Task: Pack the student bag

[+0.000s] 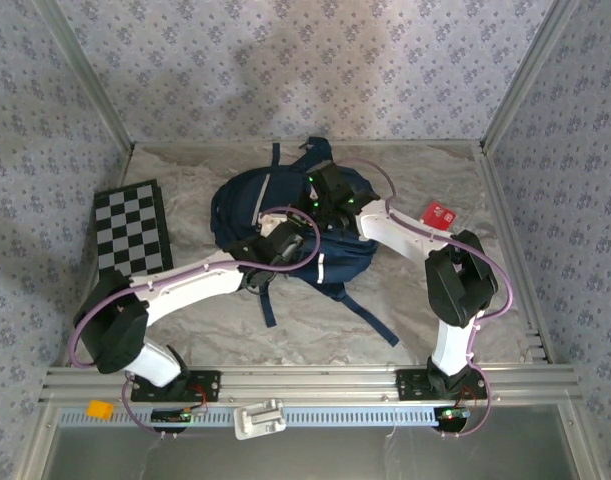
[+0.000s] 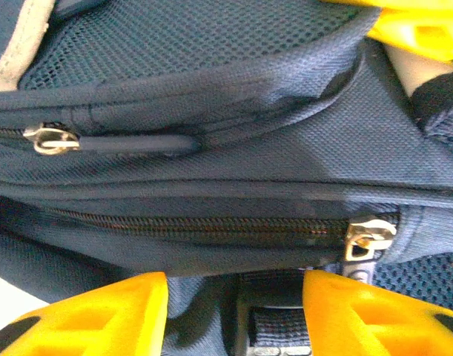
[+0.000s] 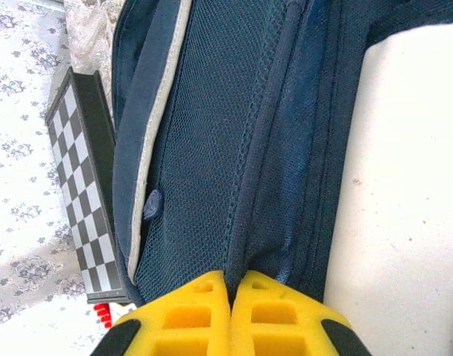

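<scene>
Left wrist view: my left tool (image 2: pixel 236 285) half-spread at bottom edge, gripping nothing I can see. student bag (image 2: pixel 211 148) just above tips, zipper pull (image 2: pixel 363 239) lower right, beside one pad. Step, I judge: opening zip. Next move needs pads centred on pull. Right wrist view: my right tool (image 3: pixel 230 289) pinched tight on bag fold, bottom centre.

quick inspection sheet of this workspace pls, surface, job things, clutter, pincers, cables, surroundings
surface: crumpled pale sheet covering the table
job's things: student bag lying mid-table, straps splayed toward the near edge
clutter: checkerboard at left; red packet at right; orange block and metal clamp by the near rail
grippers: left pincer jaws apart at a closed zip; right pincer shut on a fold of the bag
cables: purple cables loop along both arms
surroundings: patterned walls, aluminium frame
</scene>
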Motion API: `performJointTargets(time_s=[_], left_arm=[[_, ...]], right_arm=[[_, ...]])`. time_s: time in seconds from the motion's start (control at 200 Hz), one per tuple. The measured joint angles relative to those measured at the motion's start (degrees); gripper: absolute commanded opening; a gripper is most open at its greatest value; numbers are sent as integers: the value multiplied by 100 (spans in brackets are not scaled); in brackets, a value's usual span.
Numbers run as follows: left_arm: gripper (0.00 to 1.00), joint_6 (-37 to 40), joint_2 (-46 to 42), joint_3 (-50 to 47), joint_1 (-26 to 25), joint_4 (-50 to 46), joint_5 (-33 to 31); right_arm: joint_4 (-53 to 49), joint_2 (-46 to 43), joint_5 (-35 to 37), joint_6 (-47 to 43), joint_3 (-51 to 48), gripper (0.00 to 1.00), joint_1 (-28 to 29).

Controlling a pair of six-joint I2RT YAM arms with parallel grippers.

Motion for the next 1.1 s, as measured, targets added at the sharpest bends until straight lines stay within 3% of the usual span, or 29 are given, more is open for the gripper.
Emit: performJointTargets(time_s=[0.3,0.59,0.86,1.099], left_arm=[[57,846,-133,-4,37,271,946],[41,861,354,404,44,55,946],[38,887,439,455,201,63,1163],[28,1145,476,608,326,-31,1276]], right_arm=[[-2,4,-39,2,52,0,-22],[50,44,-22,44,116,0,-118],[184,72,7,83,116,0,-166],[323,76,2,184,116,0,-208]])
